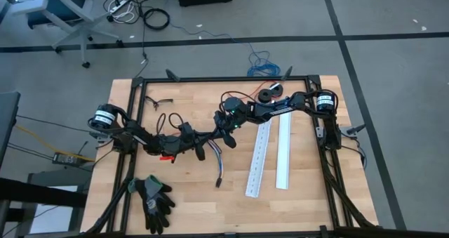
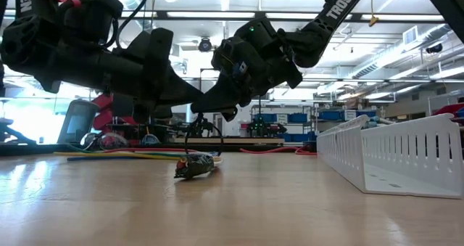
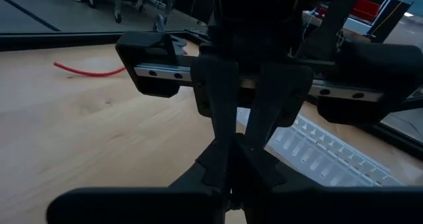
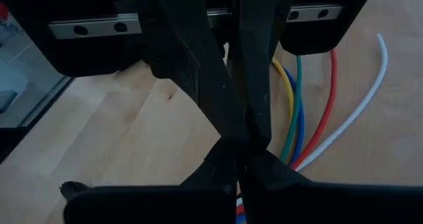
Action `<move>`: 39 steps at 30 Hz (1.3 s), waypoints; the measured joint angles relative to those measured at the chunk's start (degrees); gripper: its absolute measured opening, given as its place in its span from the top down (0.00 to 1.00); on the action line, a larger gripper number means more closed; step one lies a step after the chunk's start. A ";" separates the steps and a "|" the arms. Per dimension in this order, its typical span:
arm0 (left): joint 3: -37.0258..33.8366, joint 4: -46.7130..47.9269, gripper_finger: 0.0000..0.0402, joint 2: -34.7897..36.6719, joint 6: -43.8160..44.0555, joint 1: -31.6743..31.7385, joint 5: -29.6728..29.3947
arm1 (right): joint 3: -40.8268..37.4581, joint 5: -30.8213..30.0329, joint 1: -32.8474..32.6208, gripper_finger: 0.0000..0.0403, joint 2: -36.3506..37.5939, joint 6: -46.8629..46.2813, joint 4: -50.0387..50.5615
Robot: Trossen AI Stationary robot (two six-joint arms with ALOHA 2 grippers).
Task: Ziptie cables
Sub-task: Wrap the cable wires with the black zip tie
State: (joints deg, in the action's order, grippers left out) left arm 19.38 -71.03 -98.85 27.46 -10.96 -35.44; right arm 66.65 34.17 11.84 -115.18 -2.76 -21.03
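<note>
A wooden table [image 1: 295,203] under bright workshop lights, shelves and benches in the room beyond, and both arms meet over the middle of it. The left gripper [image 1: 201,151] comes in from the left, the right gripper [image 1: 226,128] from the right, tips very near each other above the cables [image 1: 217,157]. Those cables lie flat on the wood, coloured strands fanning from a dark end [image 2: 193,167], right beneath the two grippers. A thin dark loop [image 2: 204,135], likely the ziptie, hangs between the tips in the low view. The right pincer is pinched tight, fingers crossed with the other arm's in its wrist view. The left pincer looks nearly closed, but I can't tell whether it grips anything. A white slotted channel and a plain white strip lie just beside the action, black gloves [image 1: 154,199] near the front edge. Judging by this, the loop is being handled: keep it low over the bundle, hold one end firmly, feed slowly, and don't snag single strands.
</note>
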 joint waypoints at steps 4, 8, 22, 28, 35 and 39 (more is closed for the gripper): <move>0.00 0.40 0.98 0.02 -0.04 0.09 -0.12 | 0.00 -0.20 0.00 1.00 -0.02 -0.02 -0.01; 0.09 1.35 0.99 0.02 -0.04 0.09 -0.39 | -0.02 -0.39 0.00 1.00 -0.13 -0.04 0.01; 0.01 0.02 1.00 -0.09 -3.11 0.06 -1.08 | 0.07 0.02 -0.20 1.00 -0.09 -0.07 1.77; -0.04 -1.53 1.00 -0.09 -4.49 0.00 -0.94 | 0.09 1.06 -1.14 0.97 0.04 1.30 2.64; -0.07 -3.07 1.00 -0.10 -4.75 0.05 -1.61 | 0.07 1.45 -1.51 0.89 0.04 1.13 3.33; -0.07 -3.89 1.00 -0.09 -5.80 0.06 -1.82 | 0.07 1.47 -1.75 0.88 0.04 1.42 4.34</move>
State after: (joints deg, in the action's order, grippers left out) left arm 19.31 -74.91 -98.94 21.66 -10.90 -37.26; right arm 66.72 35.64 10.09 -115.13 -1.34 -16.69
